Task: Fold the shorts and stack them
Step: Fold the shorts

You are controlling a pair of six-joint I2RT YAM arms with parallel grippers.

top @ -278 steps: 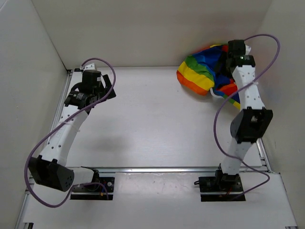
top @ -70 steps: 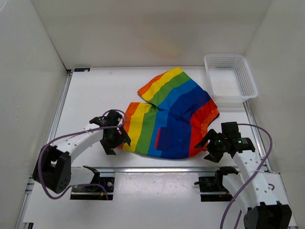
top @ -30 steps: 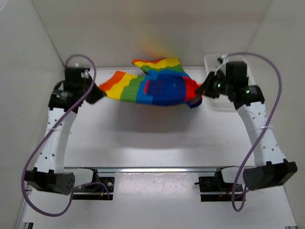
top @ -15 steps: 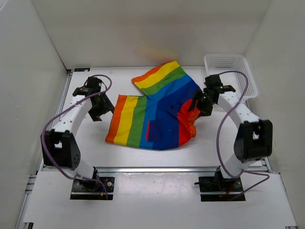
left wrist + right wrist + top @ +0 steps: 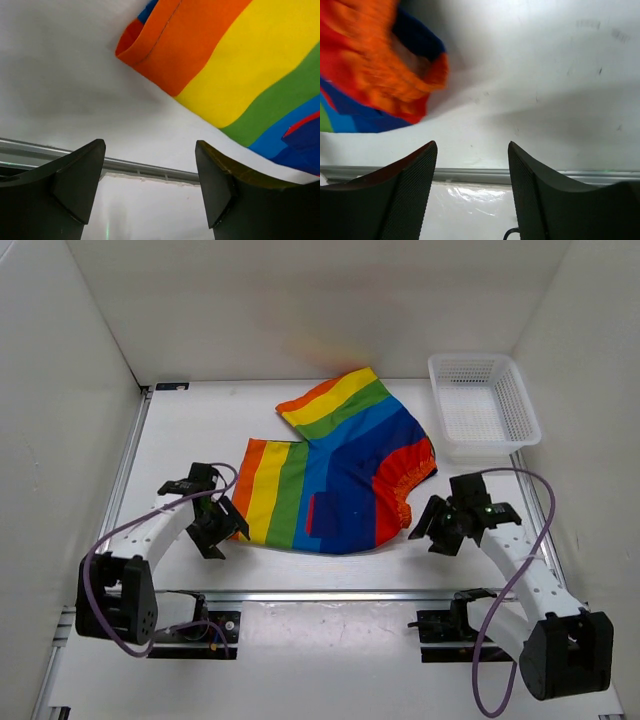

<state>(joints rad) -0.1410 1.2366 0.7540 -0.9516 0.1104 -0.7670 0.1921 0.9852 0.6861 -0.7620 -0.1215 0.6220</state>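
- Shorts (image 5: pixel 335 480) lie spread flat near the middle of the table (image 5: pixel 190 430). The two striped legs fan out to the left and back, and the gathered waistband (image 5: pixel 408 480) is at the right. The dark blue pocket (image 5: pixel 338 517) faces up. We judge that no fold has been made yet.
- Our left gripper (image 5: pixel 228 529) sits low, just beside the near-left leg. Its fingers (image 5: pixel 75 185) are spread wide and hold nothing. From the left wrist, the orange hem (image 5: pixel 160 55) lies ahead of them, not touching.
- Our right gripper (image 5: pixel 426 528) sits just beside the near corner of the waistband, likewise spread and empty. From the right wrist, the waistband looks blurred and lies ahead and to the left, outside the gap between the fingers.
- We read this placement as deliberate. The grippers flank the near edge of the cloth, one at each end. From there each could pinch a near corner and together carry that edge over for an even fold.
- The white basket (image 5: pixel 483 405) stands at the far right, apart from the cloth, which we judge keeps it out of the way of a fold.
- We think the next grasp calls for sliding a finger under thin, limp fabric. The risk is catching only one layer, or dragging the shorts askew.
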